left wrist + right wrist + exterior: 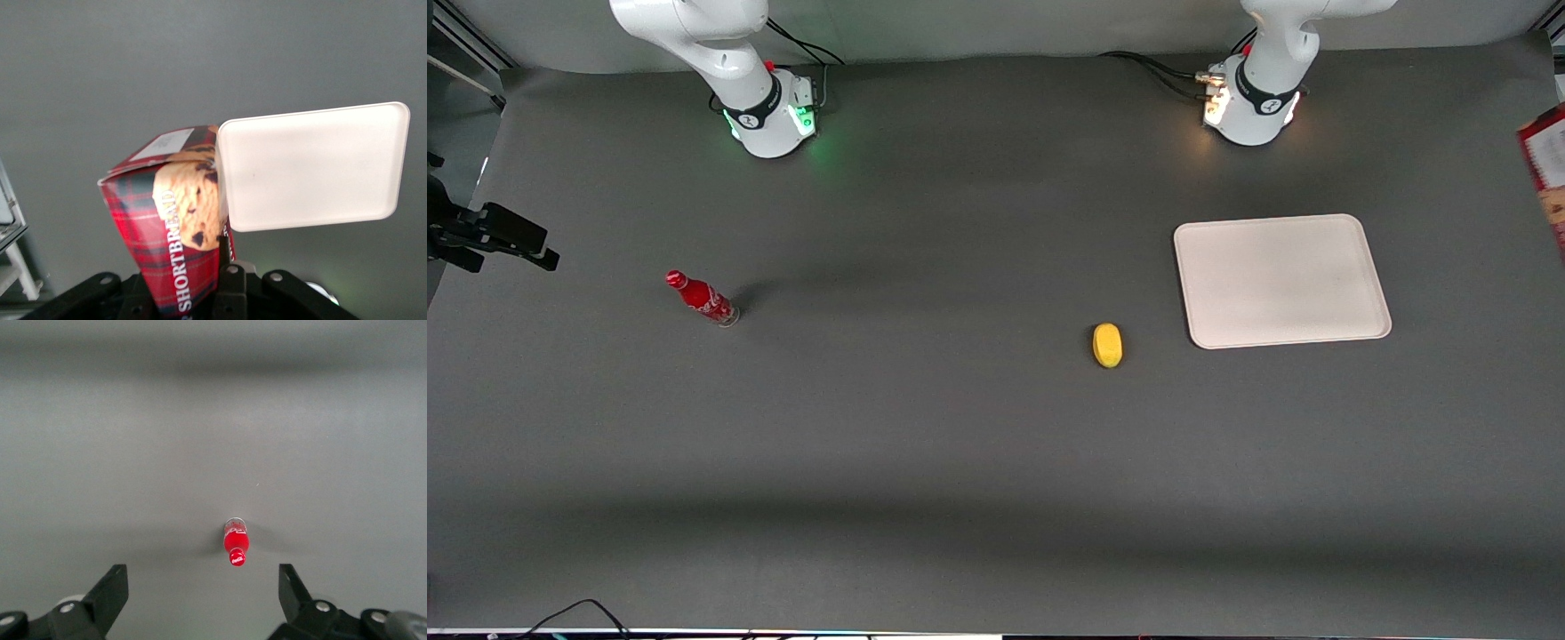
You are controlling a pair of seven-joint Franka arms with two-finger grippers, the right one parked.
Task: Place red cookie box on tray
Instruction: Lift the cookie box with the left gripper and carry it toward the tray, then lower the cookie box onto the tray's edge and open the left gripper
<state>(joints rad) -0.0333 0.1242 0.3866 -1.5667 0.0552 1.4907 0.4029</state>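
The red cookie box (177, 227), dark red tartan with a cookie picture and a white label at its end, is held in the air by my left gripper (190, 290), which is shut on it. One black finger (233, 280) presses against the box's side. Below the box lies the cream tray (313, 167), bare; the box's upper end overlaps the tray's edge in the left wrist view. In the front view only a corner of the box (1547, 173) shows at the picture's edge, toward the working arm's end, past the tray (1280, 280).
A yellow lemon-like object (1107, 345) lies on the grey table beside the tray, a little nearer the front camera. A small red bottle (703, 298) (235, 543) stands toward the parked arm's end. My black right gripper juts in at that end.
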